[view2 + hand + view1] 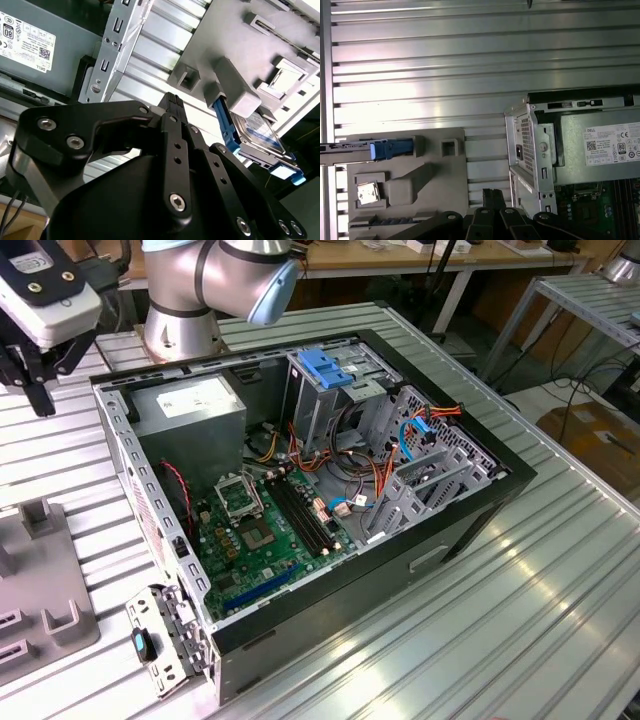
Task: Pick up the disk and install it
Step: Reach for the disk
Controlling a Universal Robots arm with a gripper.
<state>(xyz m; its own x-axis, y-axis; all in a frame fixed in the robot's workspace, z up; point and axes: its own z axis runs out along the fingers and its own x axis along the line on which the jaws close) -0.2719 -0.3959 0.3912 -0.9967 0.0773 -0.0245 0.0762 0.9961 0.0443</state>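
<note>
Your claw (pixel 172 98), closed and empty, hangs at ten o'clock of the computer case (pixel 440 540) in the exterior view; the disk (pixel 260 131) stands in a grey fixture (pixel 435 170).

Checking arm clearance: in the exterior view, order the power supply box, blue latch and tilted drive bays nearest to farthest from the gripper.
The gripper sits at the exterior view's left.
1. power supply box, closest case corner
2. blue latch, mid-case
3. tilted drive bays, exterior view's right
</note>
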